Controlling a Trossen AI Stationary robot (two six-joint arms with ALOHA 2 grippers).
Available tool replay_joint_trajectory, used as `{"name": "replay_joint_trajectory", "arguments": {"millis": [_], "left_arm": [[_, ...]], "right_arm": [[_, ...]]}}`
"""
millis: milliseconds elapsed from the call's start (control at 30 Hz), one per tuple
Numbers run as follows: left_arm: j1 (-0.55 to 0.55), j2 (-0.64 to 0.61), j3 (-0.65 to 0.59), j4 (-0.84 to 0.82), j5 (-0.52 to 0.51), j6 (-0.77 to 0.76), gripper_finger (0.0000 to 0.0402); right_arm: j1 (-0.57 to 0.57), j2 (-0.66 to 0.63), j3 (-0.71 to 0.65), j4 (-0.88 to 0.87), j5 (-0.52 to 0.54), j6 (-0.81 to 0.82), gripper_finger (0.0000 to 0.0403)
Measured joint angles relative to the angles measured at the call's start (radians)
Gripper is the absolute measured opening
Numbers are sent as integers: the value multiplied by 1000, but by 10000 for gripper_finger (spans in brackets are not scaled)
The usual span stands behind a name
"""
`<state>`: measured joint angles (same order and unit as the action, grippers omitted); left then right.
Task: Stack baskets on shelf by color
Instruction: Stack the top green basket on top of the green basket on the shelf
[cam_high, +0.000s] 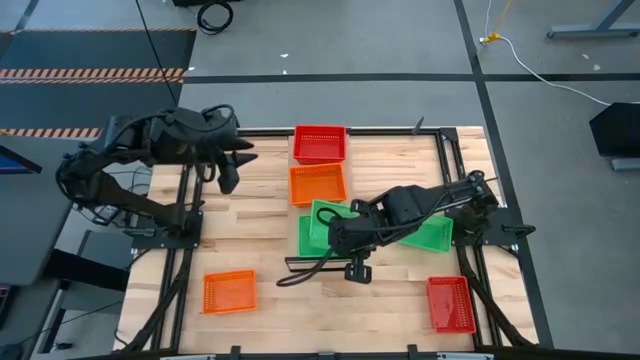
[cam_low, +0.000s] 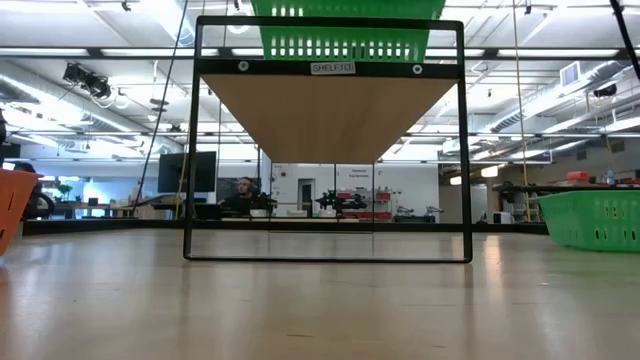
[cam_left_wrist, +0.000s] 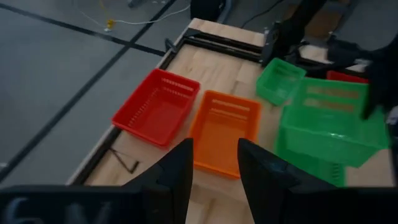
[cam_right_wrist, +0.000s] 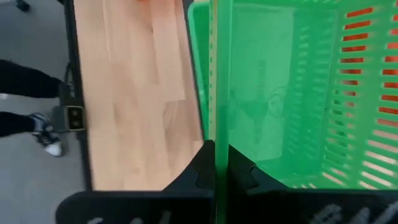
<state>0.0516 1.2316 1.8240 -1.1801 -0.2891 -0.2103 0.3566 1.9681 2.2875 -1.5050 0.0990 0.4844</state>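
The shelf (cam_low: 330, 110) stands mid-table, with a red basket (cam_high: 320, 143) at its far end, an orange basket (cam_high: 317, 184) next to it and a green basket (cam_high: 305, 240) near its front edge. My right gripper (cam_high: 340, 232) is over that green basket, shut on a second green basket (cam_left_wrist: 329, 121) held tilted above it. A third green basket (cam_high: 432, 233) lies on the table to the right. Another orange basket (cam_high: 229, 292) and red basket (cam_high: 450, 303) sit near the table's front. My left gripper (cam_left_wrist: 214, 165) hovers open at the far left. My right gripper (cam_right_wrist: 214, 155) pinches a side wall of the green basket at its rim (cam_right_wrist: 214, 118), one finger inside and one outside. The arm reaches in from the table's right, slanting down. The basket sits tilted over the lower green basket; whether it rests on it I cannot tell.
Black frame rails (cam_high: 450, 160) run along the table's sides. Bare wood lies between the shelf and the near orange basket. A person (cam_low: 245, 190) sits far behind the table, and a person's feet (cam_right_wrist: 43, 140) show on the floor beside the table edge.
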Motion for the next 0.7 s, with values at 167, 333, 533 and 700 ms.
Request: {"name": "replay_joint_trajectory", "arguments": {"millis": [167,333,533,700], "left_arm": [[-60,8,0,0,-1,-49,132],[-106,12,0,0,-2,-110,132],[-148,13,0,0,-29,-157,132],[-164,13,0,1,-45,-172,132]], "right_arm": [[1,7,0,22,32,-97,5],[1,19,0,43,32,-128,5],[1,48,-1,38,30,-172,5],[-6,63,-3,19,31,-181,8]]}}
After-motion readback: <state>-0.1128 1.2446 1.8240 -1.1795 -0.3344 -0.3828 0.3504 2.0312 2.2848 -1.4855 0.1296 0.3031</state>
